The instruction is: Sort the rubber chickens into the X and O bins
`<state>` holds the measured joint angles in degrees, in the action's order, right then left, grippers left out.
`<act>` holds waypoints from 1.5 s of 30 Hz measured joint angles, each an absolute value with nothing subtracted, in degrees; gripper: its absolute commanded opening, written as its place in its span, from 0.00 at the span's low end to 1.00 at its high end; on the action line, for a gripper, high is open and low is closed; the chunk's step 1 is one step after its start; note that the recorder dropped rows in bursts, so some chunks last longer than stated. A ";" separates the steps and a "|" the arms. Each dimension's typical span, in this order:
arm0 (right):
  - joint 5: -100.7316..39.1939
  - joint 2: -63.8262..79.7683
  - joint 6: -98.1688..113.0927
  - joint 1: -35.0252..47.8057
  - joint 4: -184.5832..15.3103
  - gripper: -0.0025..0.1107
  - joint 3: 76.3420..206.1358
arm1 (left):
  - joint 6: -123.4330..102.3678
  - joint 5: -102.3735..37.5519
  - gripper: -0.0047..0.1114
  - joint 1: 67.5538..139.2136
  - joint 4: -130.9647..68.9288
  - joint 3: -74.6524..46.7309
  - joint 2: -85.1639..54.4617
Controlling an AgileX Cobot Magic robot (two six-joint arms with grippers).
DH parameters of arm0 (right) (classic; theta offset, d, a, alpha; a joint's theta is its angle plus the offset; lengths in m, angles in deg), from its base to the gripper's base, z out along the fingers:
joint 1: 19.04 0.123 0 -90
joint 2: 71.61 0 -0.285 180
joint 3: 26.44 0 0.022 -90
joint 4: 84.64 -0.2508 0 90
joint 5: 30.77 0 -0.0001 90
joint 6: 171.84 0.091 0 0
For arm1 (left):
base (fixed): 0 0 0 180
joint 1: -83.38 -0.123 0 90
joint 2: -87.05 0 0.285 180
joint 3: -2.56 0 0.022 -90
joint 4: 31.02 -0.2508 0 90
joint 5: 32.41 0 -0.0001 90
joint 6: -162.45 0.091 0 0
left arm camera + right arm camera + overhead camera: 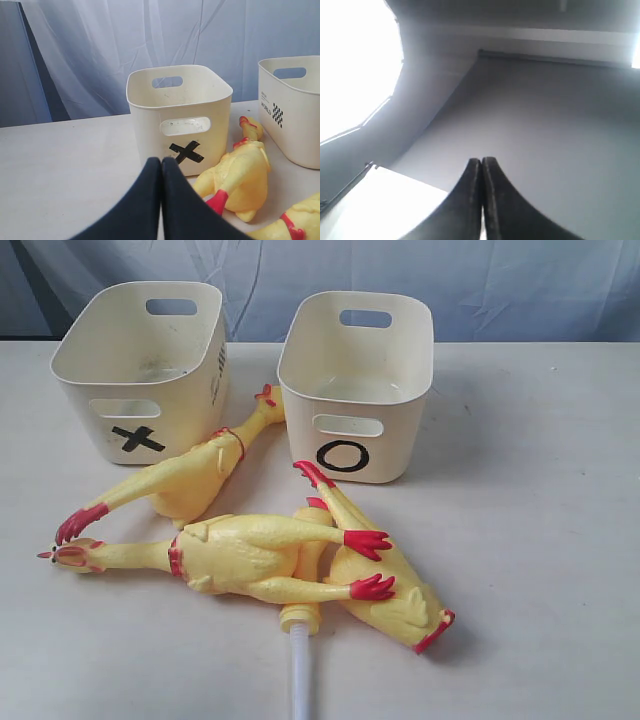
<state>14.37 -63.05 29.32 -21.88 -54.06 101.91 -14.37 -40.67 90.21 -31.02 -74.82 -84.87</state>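
Note:
The X bin stands at the back left and the O bin at the back right, both upright and with nothing showing inside. Three rubber chickens lie on the table in front of them. One slants beside the X bin with its head between the bins. A second lies crosswise, head to the left. The third lies partly under it on the right. My left gripper is shut and empty, facing the X bin with a chicken beside it. My right gripper is shut, aimed at a grey ceiling.
A white tube with a yellow end pokes out from under the chickens toward the front edge. Pale curtains hang behind the white table. In the left wrist view a second cream bin shows its labelled side, its mark hidden.

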 measured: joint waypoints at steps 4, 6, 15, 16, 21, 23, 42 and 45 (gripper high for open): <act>2.81 -59.43 47.36 -21.54 -44.71 0.01 111.63 | -14.37 -40.67 0.04 90.21 -31.02 -74.82 -84.87; -5.44 -56.87 57.91 -21.28 -43.20 0.01 115.75 | -14.37 -40.67 0.04 90.21 -31.02 -74.82 -84.87; -21.81 -41.68 70.60 -20.81 -32.64 0.01 123.15 | -14.37 -40.67 0.04 90.21 -31.02 -74.82 -84.87; -22.05 -39.64 71.89 -20.81 -31.25 0.01 123.28 | -14.37 -40.67 0.04 90.21 -31.02 -74.82 -84.87; -24.43 -28.72 82.36 -19.27 -21.16 0.01 123.40 | -14.37 -40.67 0.04 90.21 -31.02 -74.82 -84.87; -24.87 -23.69 87.65 -17.86 -16.01 0.01 123.40 | -14.37 -40.67 0.04 90.21 -31.02 -74.82 -84.87; 21.02 9.06 123.62 -14.33 15.37 0.01 121.48 | -14.37 -40.67 0.04 90.21 -31.02 -74.82 -84.87; 22.12 9.82 123.62 -14.33 15.37 0.01 121.48 | -14.37 -40.67 0.04 90.21 -31.02 -74.82 -84.87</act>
